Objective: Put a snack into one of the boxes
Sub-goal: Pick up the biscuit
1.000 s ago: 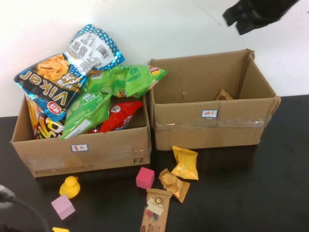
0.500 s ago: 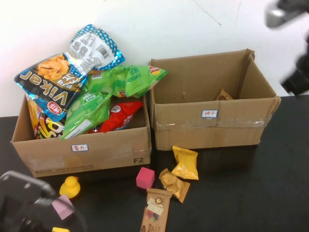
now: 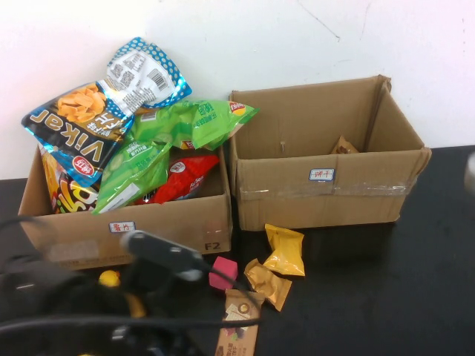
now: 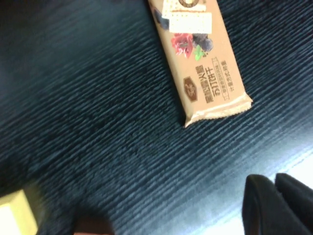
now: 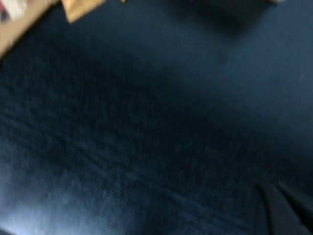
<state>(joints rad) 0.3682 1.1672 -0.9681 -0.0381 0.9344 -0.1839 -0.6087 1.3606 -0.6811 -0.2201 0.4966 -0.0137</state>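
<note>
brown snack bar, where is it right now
The brown snack bar lies on the table's near edge in the high view, below the pink cube, beside the left arm.

Tan snack bar [image 4: 200, 58] flat before two boxes [image 3: 326, 167].

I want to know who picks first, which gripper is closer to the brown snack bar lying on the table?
Left. The left gripper hangs just over the brown snack bar at the table's near left. The right gripper is over bare black table, off to the far right.
</note>
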